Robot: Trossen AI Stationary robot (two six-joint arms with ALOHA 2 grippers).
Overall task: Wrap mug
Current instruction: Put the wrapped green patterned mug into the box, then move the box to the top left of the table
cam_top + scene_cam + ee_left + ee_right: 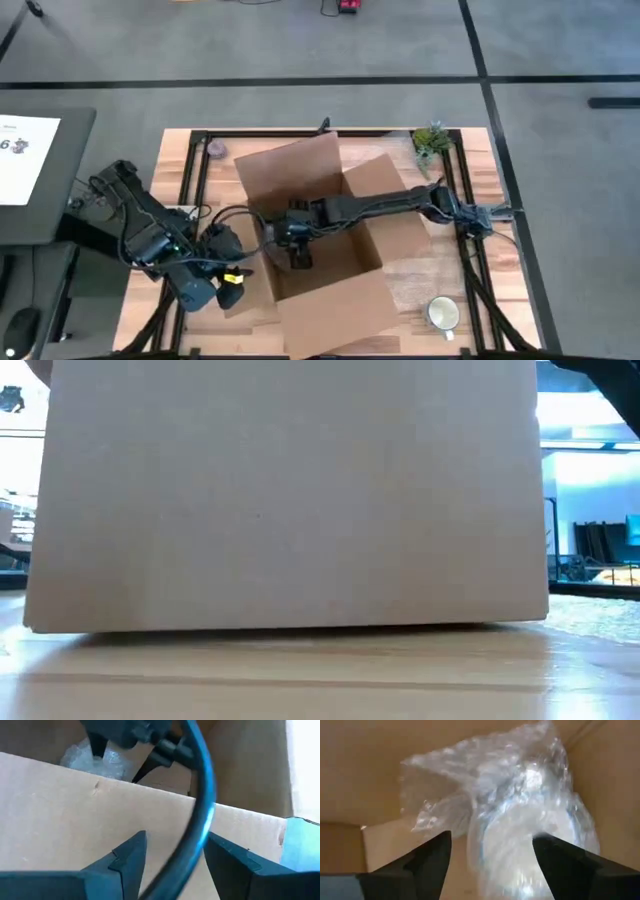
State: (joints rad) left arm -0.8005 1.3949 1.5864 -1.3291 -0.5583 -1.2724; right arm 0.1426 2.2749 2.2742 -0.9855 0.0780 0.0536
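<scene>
- Right wrist view shows the right claw (pixel 492 852) with its two fingers spread apart, hovering just above a bundle of bubble wrap (pixel 520 815) that lies on the floor of the cardboard box (pixel 360 770); nothing sits between the fingers.
- A pale round shape shows through the plastic, which I judge to be a wrapped mug, though the wrap blurs it too much to be sure.
- Loose flaps of wrap stick up toward one box wall. If the claw closes on a flap alone, the wrap could peel away and bare what is inside.
- High view places the right claw (pixel 297 243) deep inside the open box (pixel 340 300), its arm reaching in over the rim; a careless lift could catch a flap or drag the box.
- Left claw (pixel 229 290) waits outside the box, just beside its left wall, fingers apart; its cable (pixel 200 805) hangs across its own view close to the cardboard and could snag.
- A second, bare mug (pixel 443 314) stands on the table (pixel 420 275) near the front right corner, well apart from both claws.
- A small plant (pixel 431 140) sits at the far right edge, clear of the work.
</scene>
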